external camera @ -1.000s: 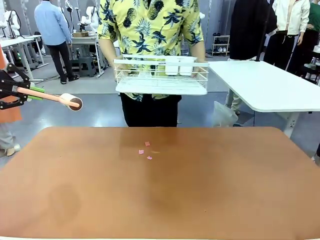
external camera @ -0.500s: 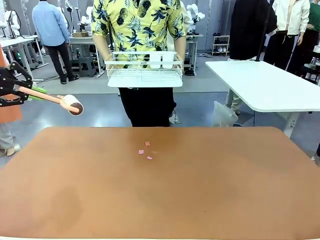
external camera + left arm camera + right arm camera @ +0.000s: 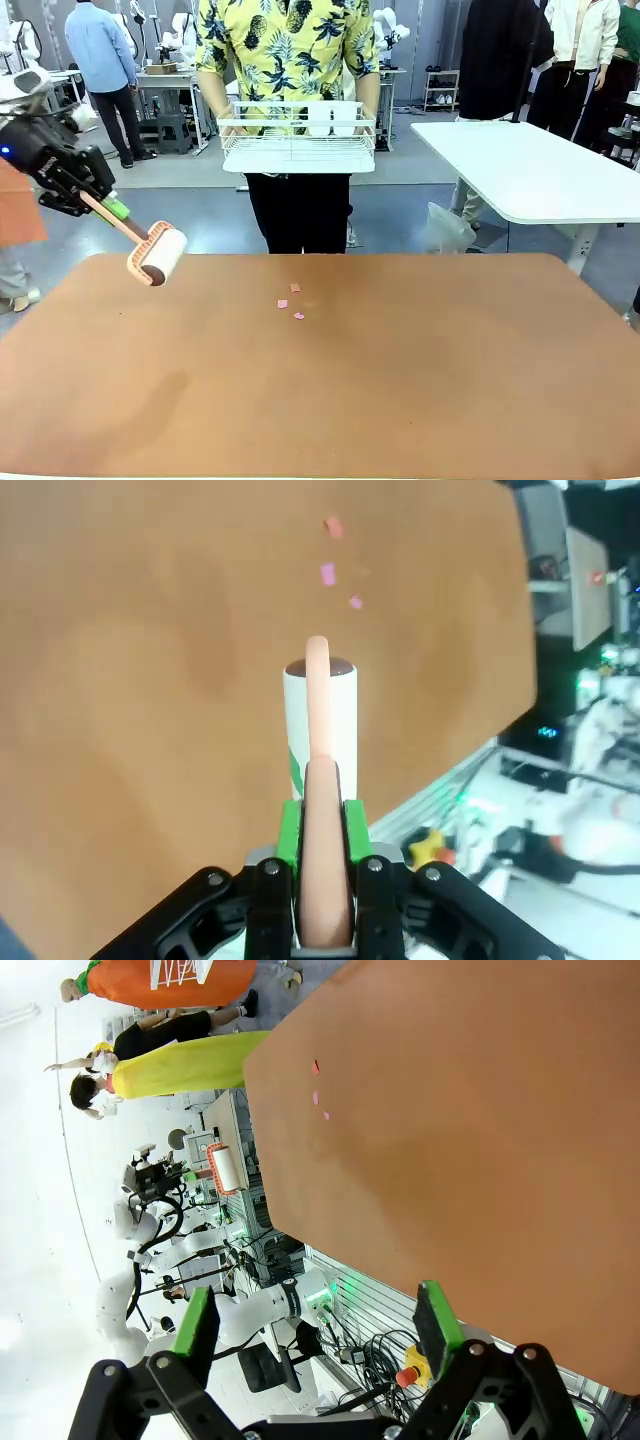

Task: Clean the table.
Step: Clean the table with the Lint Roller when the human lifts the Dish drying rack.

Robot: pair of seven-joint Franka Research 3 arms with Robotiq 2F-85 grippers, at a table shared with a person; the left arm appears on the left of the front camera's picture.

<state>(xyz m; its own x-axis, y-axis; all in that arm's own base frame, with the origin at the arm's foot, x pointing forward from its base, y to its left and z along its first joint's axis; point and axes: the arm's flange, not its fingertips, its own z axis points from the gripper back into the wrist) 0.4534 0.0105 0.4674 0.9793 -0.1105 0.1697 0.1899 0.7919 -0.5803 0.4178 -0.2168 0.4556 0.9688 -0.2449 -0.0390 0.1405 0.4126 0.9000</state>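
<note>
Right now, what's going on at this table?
The left claw is shut on the handle of a lint roller, holding it over the left side of the table, short of the pink scraps near the far middle. The right claw hangs open and empty. A person stands at the far side holding a white wire basket.

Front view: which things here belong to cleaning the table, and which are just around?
For the job:
table
pink scraps on it
lint roller
left gripper, shut on the roller's handle

Just around:
wire basket, carried by the person
white table behind
right gripper, open, holding nothing
</note>
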